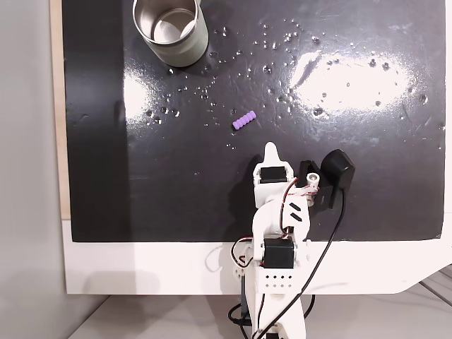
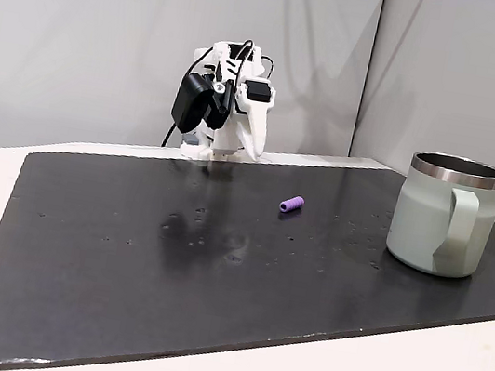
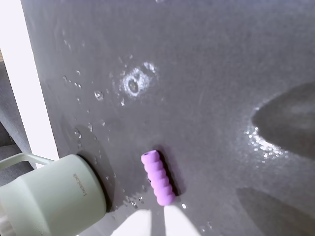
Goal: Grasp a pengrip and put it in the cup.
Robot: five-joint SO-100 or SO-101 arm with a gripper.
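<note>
The pengrip (image 1: 244, 121) is a small light-purple ribbed cylinder lying on its side on the black mat (image 1: 176, 198), near the middle (image 2: 293, 204). The cup (image 1: 185, 53) is a pale grey-green mug with a shiny metal inside and a handle; it stands upright at the mat's far left corner in a fixed view (image 2: 434, 229). My gripper (image 1: 272, 148) is folded back near the arm's base, pointing down at the mat (image 2: 255, 149), shut and holding nothing. In the wrist view its white tips (image 3: 158, 223) sit just short of the pengrip (image 3: 158, 177), with the cup (image 3: 54, 196) to the lower left.
Water droplets and glare patches dot the mat (image 3: 133, 84). The mat lies on a white table (image 1: 141, 268) with its left edge near a wooden strip (image 1: 62, 141). The black wrist camera (image 1: 337, 168) juts out beside the arm. A grey wall (image 2: 112, 32) stands behind.
</note>
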